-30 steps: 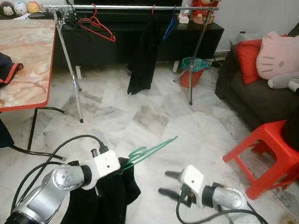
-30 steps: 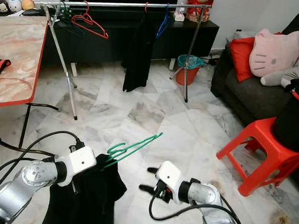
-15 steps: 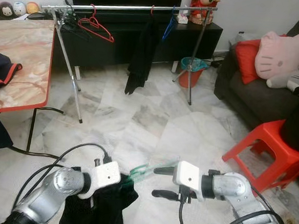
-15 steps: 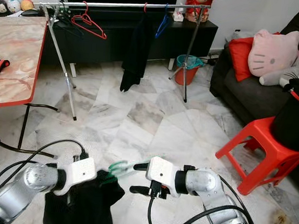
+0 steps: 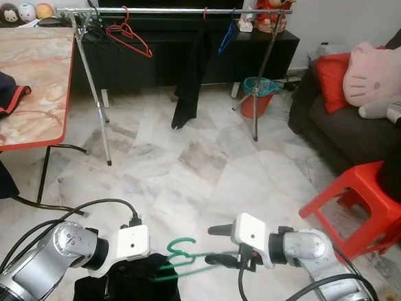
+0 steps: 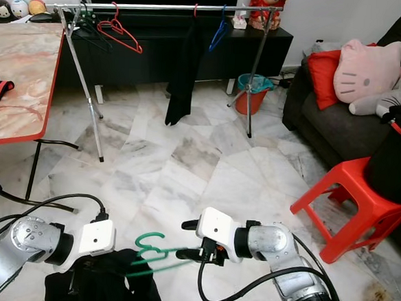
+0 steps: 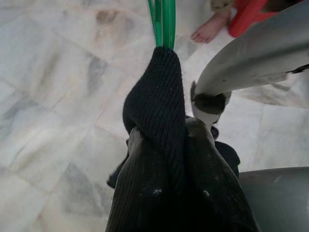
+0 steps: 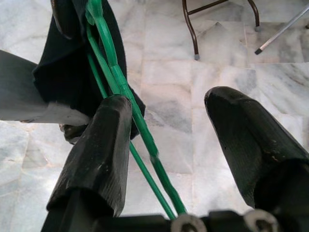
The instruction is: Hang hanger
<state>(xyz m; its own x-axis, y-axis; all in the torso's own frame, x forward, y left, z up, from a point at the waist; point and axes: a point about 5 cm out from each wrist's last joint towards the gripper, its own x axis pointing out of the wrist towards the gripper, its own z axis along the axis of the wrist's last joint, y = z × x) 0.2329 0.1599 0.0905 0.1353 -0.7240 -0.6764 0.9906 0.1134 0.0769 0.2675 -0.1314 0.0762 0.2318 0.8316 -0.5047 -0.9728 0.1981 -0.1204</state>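
Two claws share the green hanger (image 6: 153, 252) low over the near floor: the left claw (image 6: 120, 258) is clamped on its black garment (image 5: 139, 287), the right claw (image 8: 161, 145) stands apart around its wire, probably to take it for the far rail (image 5: 176, 11).

a: the two head views look forward and down from standing height over the white marbled floor (image 5: 186, 163), far enough back to take in the silver clothes rail (image 5: 176, 11) by the far wall. they share almost one scene, slightly offset sideways.

b: and the wrist views?

a: each sits very close, looking along its own black fingers at the thin green plastic hanger (image 8: 120, 87) and the floor below.
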